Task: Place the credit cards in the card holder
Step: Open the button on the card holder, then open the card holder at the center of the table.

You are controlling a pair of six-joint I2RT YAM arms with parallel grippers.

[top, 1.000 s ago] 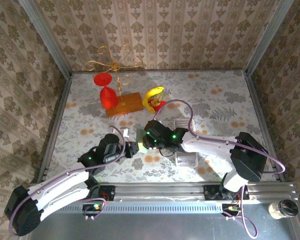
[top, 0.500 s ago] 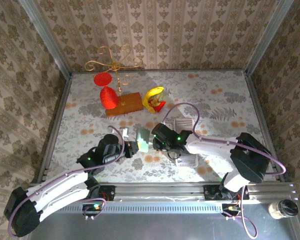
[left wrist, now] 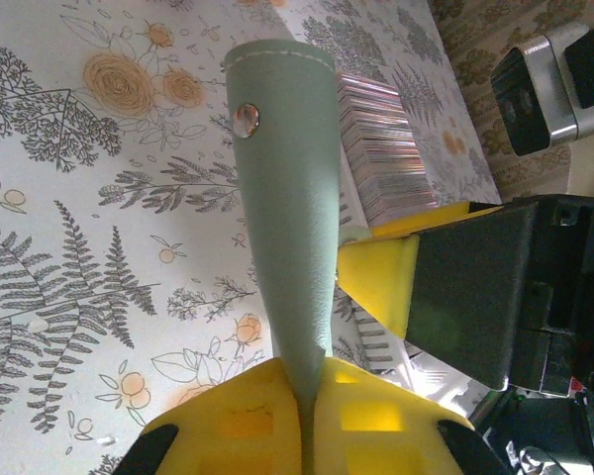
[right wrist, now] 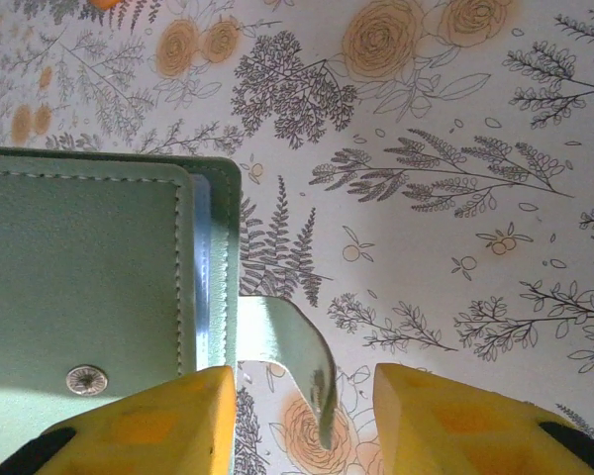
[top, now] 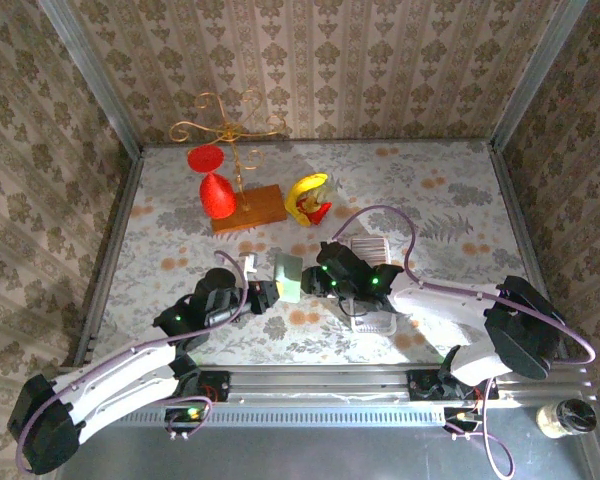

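The card holder [left wrist: 282, 178], a sage-green wallet with a metal snap, stands on edge above the table, and my left gripper [left wrist: 310, 396] is shut on its lower edge. In the top view the card holder [top: 288, 275] hangs just right of the left gripper [top: 272, 293]. My right gripper [right wrist: 307, 416] is open beside it, with the wallet's curled strap [right wrist: 299, 361] loose between its yellow fingers [right wrist: 445, 421]. The wallet body [right wrist: 89, 287] lies left of those jaws. The credit cards [top: 371, 288] form a ribbed silvery strip on the table under the right arm, and the same strip of cards [left wrist: 381, 148] lies behind the wallet.
A gold wire stand on a wooden base [top: 248, 208] with red ornaments sits at the back left. A yellow and red object [top: 308, 195] lies beside it. A small white piece [top: 251, 264] rests near the left wrist. Patterned walls close in the floral tabletop.
My right gripper has opened, let go of the wallet and drawn back to the right. The wallet stays pinched in the left gripper, which shifted slightly.
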